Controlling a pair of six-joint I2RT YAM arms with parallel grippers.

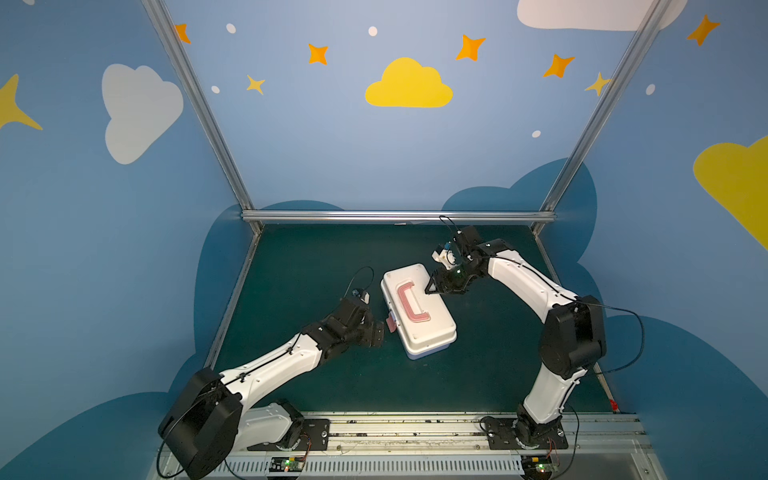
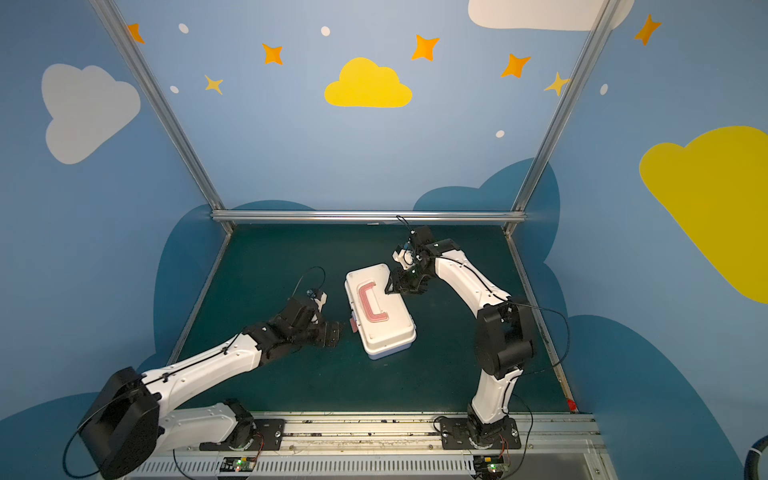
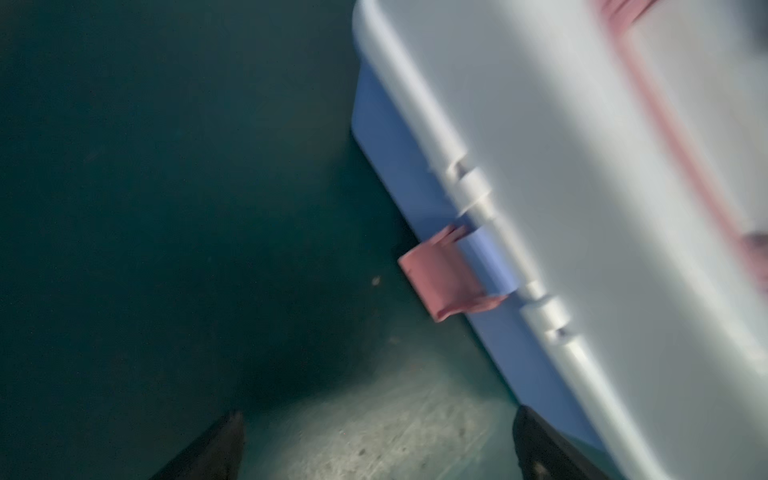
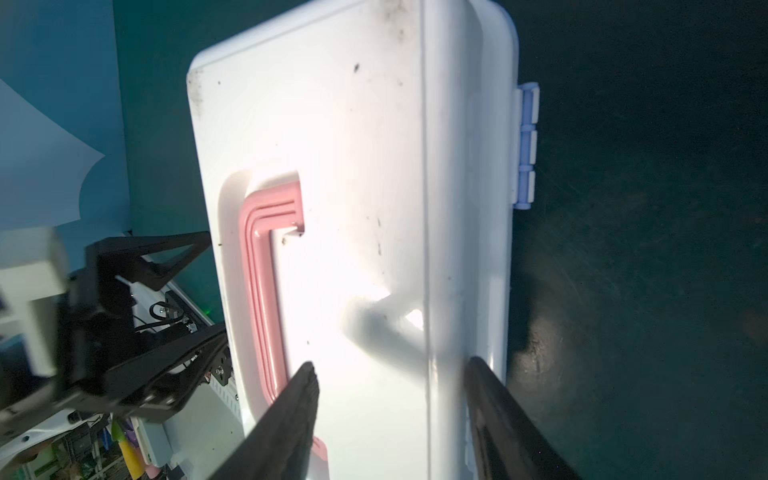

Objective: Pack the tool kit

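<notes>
A rectangular plastic tool kit (image 1: 419, 320) (image 2: 380, 322) lies about the middle of the dark green bench (image 1: 311, 270) (image 2: 270, 257), skewed to its edges, one short end toward the far edge; its white lid (image 4: 353, 166) is down on the lavender-blue base (image 3: 399, 166); the pink-red C-shaped handle (image 1: 404, 303) (image 2: 365, 303) (image 4: 262, 291) lies flat in its recess on the lid; a small pink-red latch (image 1: 390, 324) (image 2: 353, 325) (image 3: 440, 274) sticks out from the long side that faces the bench's left edge, tilted away from the base; a lavender-blue hinge (image 4: 527, 145) shows on the opposite long side.

The left gripper (image 1: 381, 332) (image 2: 338, 332) (image 3: 378, 415) sits low just beside the latch, its fingers (image 3: 224, 444) spread wide with nothing between them, apart from the latch.

The right gripper (image 1: 432, 284) (image 2: 390, 284) (image 4: 390, 365) is over the far end of the lid near the hinge side; its fingers (image 4: 291, 415) stand parted and hold nothing, one over the lid beside the handle, one at the hinge-side rim; whether the tips touch the lid cannot be told.
</notes>
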